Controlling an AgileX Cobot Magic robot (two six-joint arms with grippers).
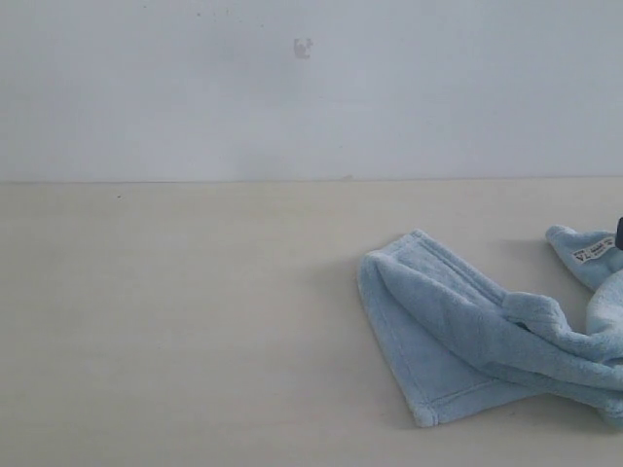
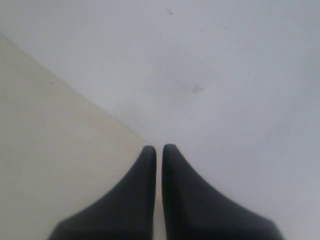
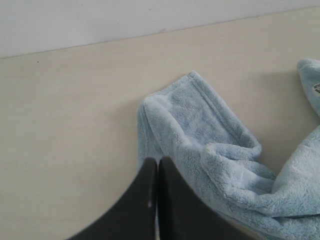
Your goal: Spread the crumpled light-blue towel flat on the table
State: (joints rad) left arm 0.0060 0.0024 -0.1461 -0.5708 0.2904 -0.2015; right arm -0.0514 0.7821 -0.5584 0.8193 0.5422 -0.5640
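Note:
The light-blue towel (image 1: 458, 331) lies crumpled and partly folded on the right side of the beige table (image 1: 175, 321). Its corner with the white label (image 1: 591, 253) points toward the back right, and its right part runs out of the exterior view. In the right wrist view my right gripper (image 3: 158, 160) is shut, its dark fingers pressed together over the towel (image 3: 200, 130) at its folded left edge, with no cloth seen between them. My left gripper (image 2: 159, 148) is shut and empty, facing the table's far edge (image 2: 45, 140) and the wall. Neither gripper shows clearly in the exterior view.
A plain white wall (image 1: 292, 88) rises behind the table's back edge. Bare tabletop spreads to the left of the towel. A small dark part (image 1: 619, 233) pokes in at the right edge beside the label corner.

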